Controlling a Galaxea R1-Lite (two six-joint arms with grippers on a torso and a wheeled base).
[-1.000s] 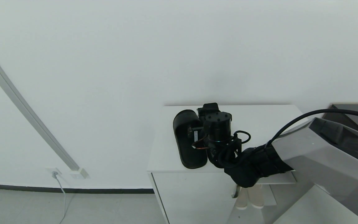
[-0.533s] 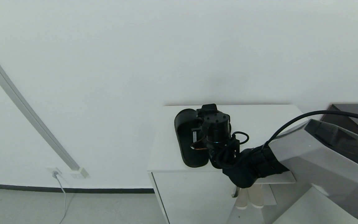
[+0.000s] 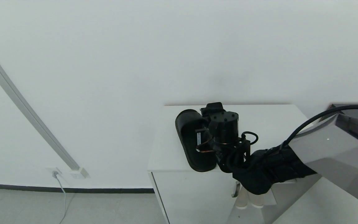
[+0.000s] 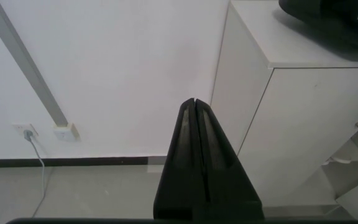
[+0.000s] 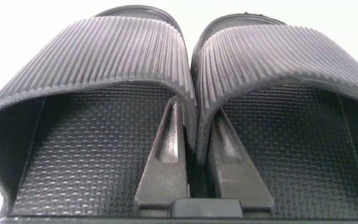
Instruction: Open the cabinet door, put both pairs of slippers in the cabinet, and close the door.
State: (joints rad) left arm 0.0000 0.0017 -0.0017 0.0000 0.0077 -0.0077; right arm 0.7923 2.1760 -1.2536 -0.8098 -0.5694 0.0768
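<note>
A pair of black slippers lies side by side on top of the white cabinet, heels reaching its front edge. My right gripper sits between them. In the right wrist view it is shut on the two touching inner strap walls of the black slippers, one finger inside each slipper. A light beige pair of slippers stands on a shelf inside the cabinet below. My left gripper is shut with nothing in it, held up in front of the cabinet, facing the wall.
A metal door handle shows at the cabinet's front by the open compartment. A white wall stands close behind. A slanted grey conduit runs down to a wall socket with a cable near the floor.
My right arm has drawn the black slippers a little toward the cabinet's front edge and to the right. The left gripper has stayed shut and still.
</note>
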